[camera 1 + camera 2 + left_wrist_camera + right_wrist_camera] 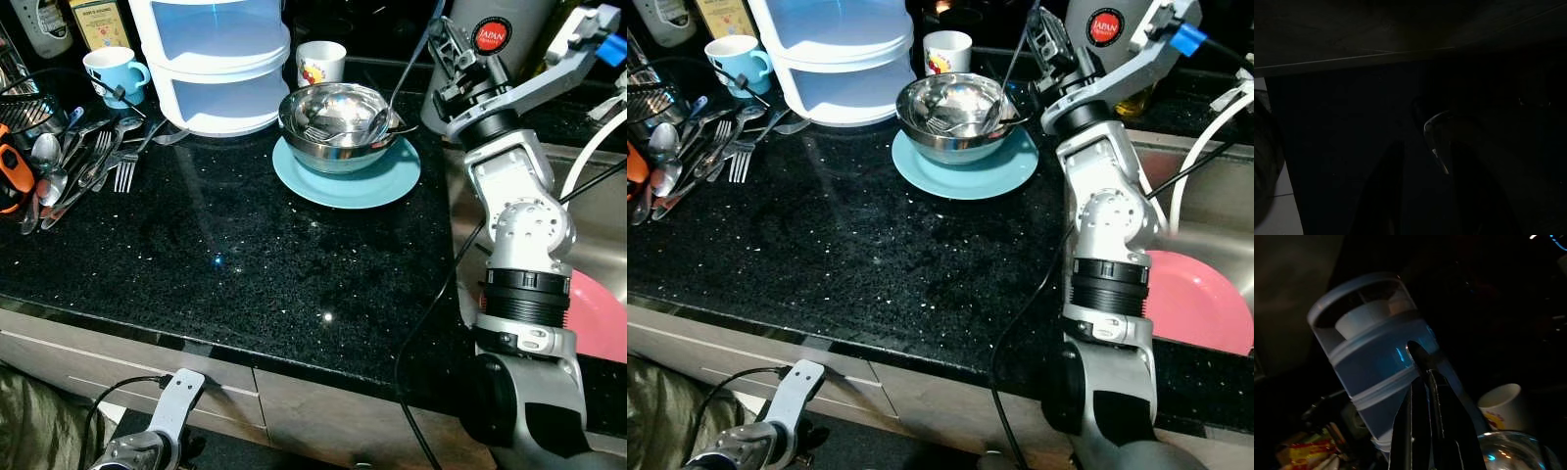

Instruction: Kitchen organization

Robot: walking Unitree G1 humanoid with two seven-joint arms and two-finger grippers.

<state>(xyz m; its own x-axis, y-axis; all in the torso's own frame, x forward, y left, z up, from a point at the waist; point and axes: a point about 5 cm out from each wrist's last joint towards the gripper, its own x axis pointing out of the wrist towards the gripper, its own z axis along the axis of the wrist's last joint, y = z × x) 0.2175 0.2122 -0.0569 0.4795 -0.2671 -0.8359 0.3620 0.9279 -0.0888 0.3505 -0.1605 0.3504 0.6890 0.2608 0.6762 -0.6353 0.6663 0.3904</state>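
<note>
Fingers of the right gripper (1420, 396) pinch a spoon (1418, 357) by its handle, above the steel bowl (338, 119) on a teal plate (348, 176) near the counter's (245, 264) back edge. Loose cutlery (88, 162) lies at its left edge. Left gripper (1422, 191) hangs below the counter front, fingers parted.

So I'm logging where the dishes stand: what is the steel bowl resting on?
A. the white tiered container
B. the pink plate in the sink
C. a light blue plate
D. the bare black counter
C: the steel bowl sits on the light blue plate on the black counter, beside the right gripper, which is shut on a long utensil handle.
</note>
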